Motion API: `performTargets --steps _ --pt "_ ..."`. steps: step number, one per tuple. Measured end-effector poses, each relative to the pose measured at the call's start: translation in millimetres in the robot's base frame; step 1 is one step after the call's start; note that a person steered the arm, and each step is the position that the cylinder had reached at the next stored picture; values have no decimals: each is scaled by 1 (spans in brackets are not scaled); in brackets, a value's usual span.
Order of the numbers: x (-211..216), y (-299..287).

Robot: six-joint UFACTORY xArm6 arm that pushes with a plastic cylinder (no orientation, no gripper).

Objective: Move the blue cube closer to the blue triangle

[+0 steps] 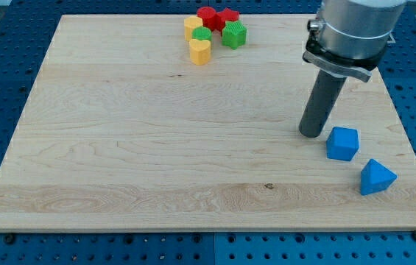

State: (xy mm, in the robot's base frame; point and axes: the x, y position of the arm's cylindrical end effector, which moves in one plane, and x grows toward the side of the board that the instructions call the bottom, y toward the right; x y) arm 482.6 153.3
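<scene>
The blue cube sits on the wooden board at the view's right, just up and left of the blue triangle. A small gap of board shows between the two. My tip rests on the board just left of the blue cube, a narrow gap apart from it. The dark rod rises from the tip toward the view's top right.
A cluster of small blocks lies at the view's top centre: two yellow blocks, two green blocks and two red blocks. The board's right edge is close to the blue triangle. A blue pegboard surrounds the board.
</scene>
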Motion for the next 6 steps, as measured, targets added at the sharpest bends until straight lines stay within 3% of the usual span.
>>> performTargets --steps 3,5,6 --pt "35 0" --pt "-3 6" --pt "10 14"
